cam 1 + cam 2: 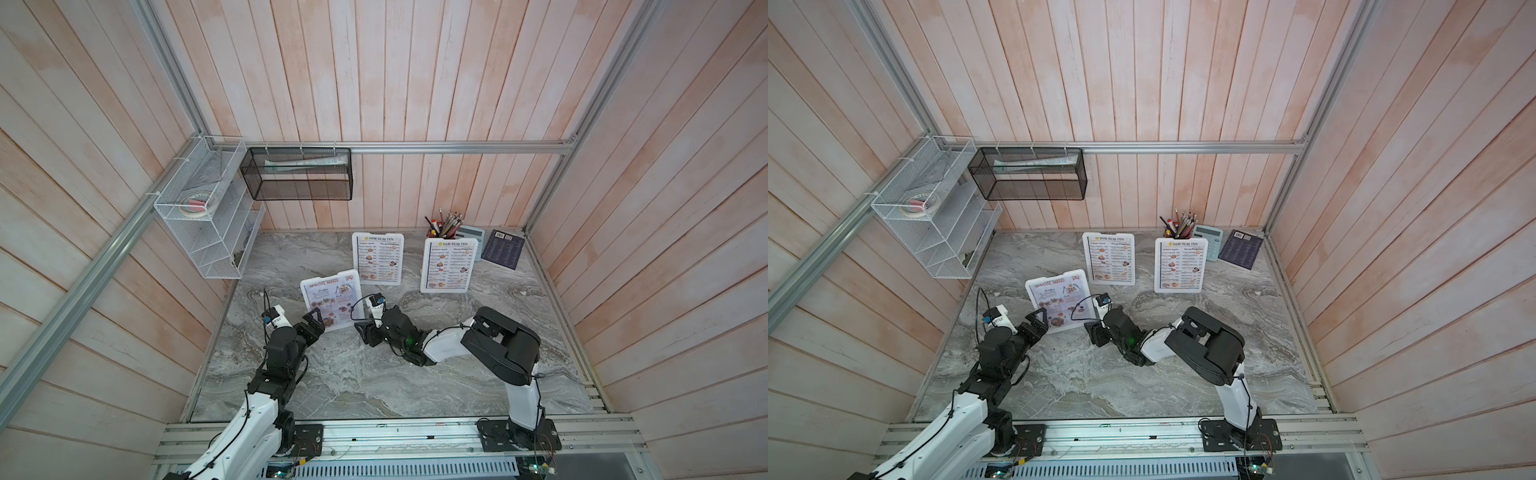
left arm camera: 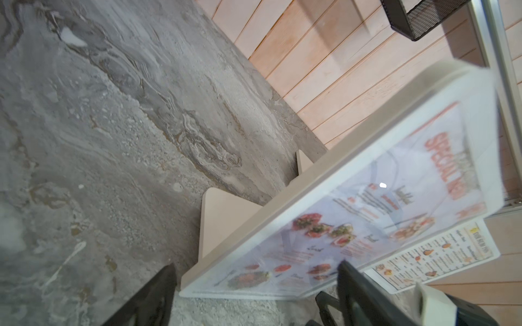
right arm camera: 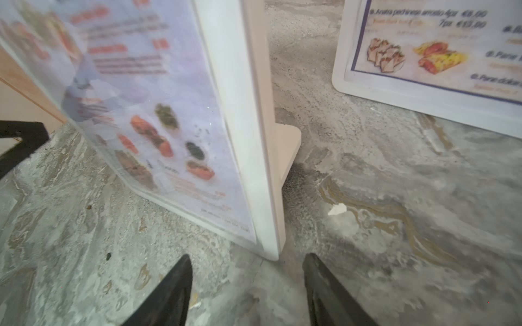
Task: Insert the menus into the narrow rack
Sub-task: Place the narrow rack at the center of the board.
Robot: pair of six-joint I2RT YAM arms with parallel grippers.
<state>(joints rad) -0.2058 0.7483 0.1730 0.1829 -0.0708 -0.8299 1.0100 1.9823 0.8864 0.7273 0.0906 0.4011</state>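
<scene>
1. Three menus stand on the table (image 1: pixel 340 386), none yet racked. The Special Menu (image 1: pixel 332 300) is nearest the arms. One Dim Sum Inn menu (image 1: pixel 378 258) is just behind it, and a second Dim Sum Inn menu (image 1: pixel 448 266) is behind it toward the right arm's side.
2. Each is a sheet on a white board that leans back on beige feet. This keeps the side edges clear of the table, and I judge it gives the jaws an edge to catch.
3. The left gripper (image 1: pixel 312 325) is at one lower corner of the Special Menu. Its jaws are spread, one before the printed face and one behind the board, and it grasps nothing.
4. The right gripper (image 3: pixel 248 258) is at the opposite lower corner. Its jaws are also apart, with the board's edge just ahead of the gap and untouched.
5. Judging from that pairing, a two-handed lift is being set up, since the board is wide and stiff.
6. The black mesh rack (image 1: pixel 299 174), likely the narrow one, hangs well above and behind the Special Menu. A pale sheet lies inside it.
7. The white wire rack (image 1: pixel 199 216) hangs toward the left arm's side of the Special Menu, with a tape roll (image 1: pixel 195 204) in its top tray.
8. The pen cup (image 1: pixel 445 226), full of pens, stands far behind the Special Menu, with a calculator (image 1: pixel 473 241) and a dark booklet (image 1: pixel 503 249) beside it.
</scene>
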